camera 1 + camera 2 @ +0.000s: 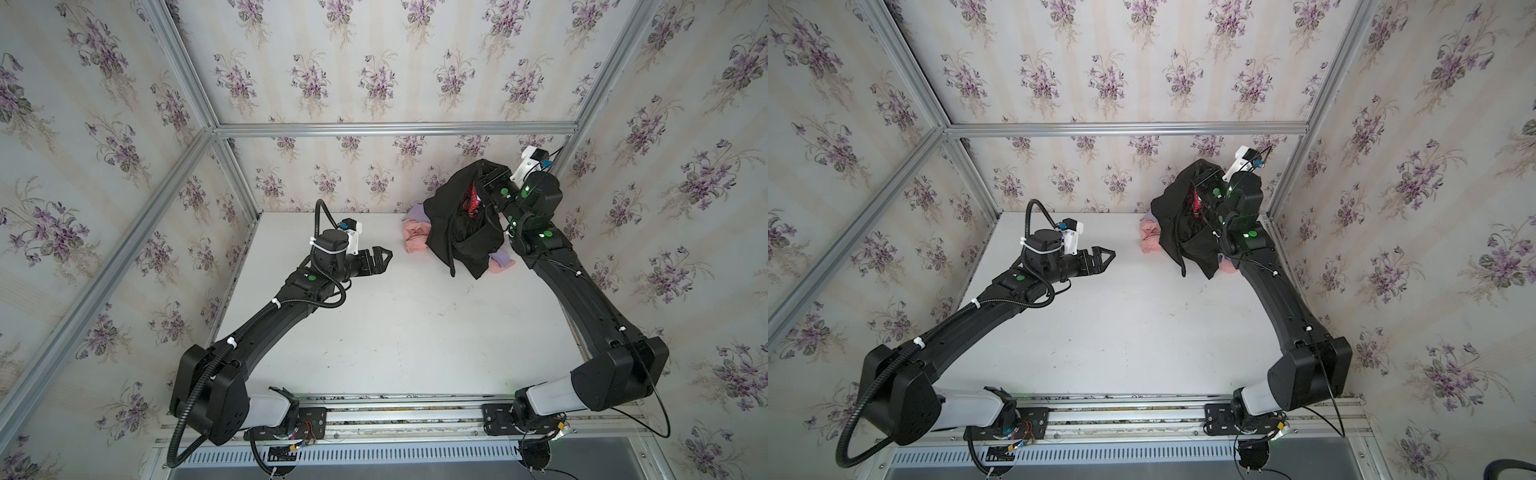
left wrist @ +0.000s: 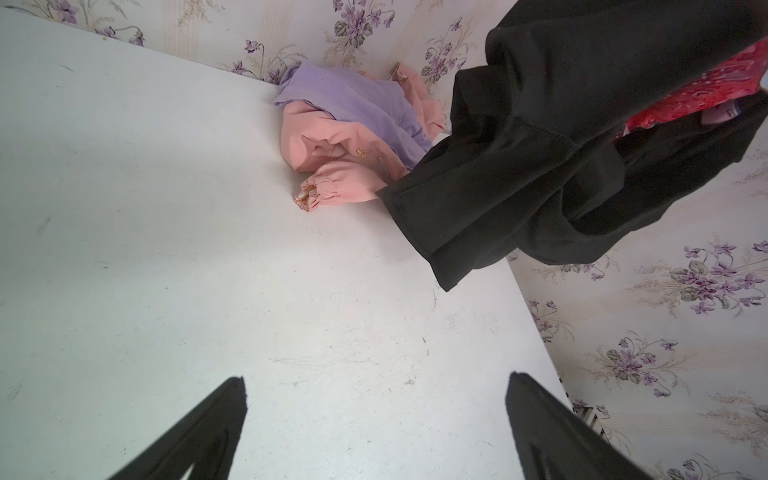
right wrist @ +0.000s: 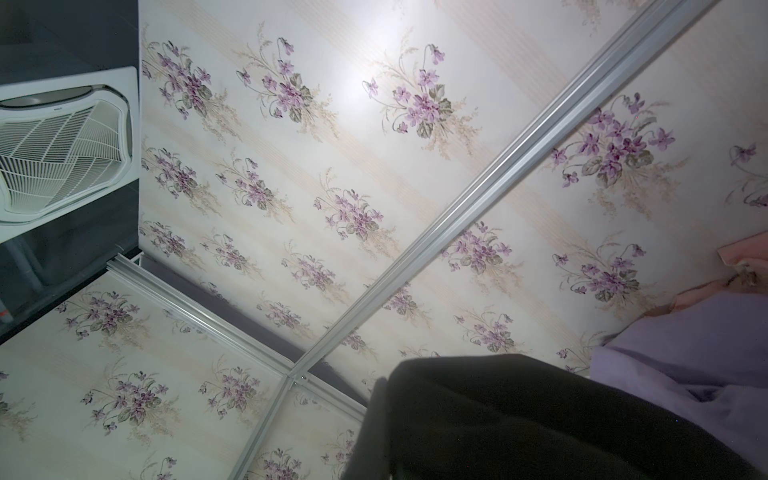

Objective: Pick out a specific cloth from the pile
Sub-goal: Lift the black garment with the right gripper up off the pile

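A: Top views both show the left gripper (image 1: 380,259) over the bare table (image 1: 374,332), jaws spread wide, nothing in them.

B: And to its right?

A: The pile (image 1: 415,237) in the far right corner: a pink garment (image 1: 415,241) and a lilac one (image 1: 417,214), both crumpled on the table.

B: Where's the cloth?

A: The cloth (image 1: 457,232) hangs from the right gripper (image 1: 488,176), which is raised above the pile. Its jaws are buried in black fabric but closed tight on it, I judge. A thin cord (image 1: 452,253) dangles down.

B: Long axis?

A: Roughly vertical, draped from the gripper, lowest hem near or on the lilac and pink. From the left wrist view, the cloth (image 2: 561,145) overlaps the pink garment (image 2: 332,158); I can't tell if it touches.

B: So the coming move?

A: Likely letting go of it over the pile. The right arm has it; the left is well apart.

B: Any containers?

A: None visible.
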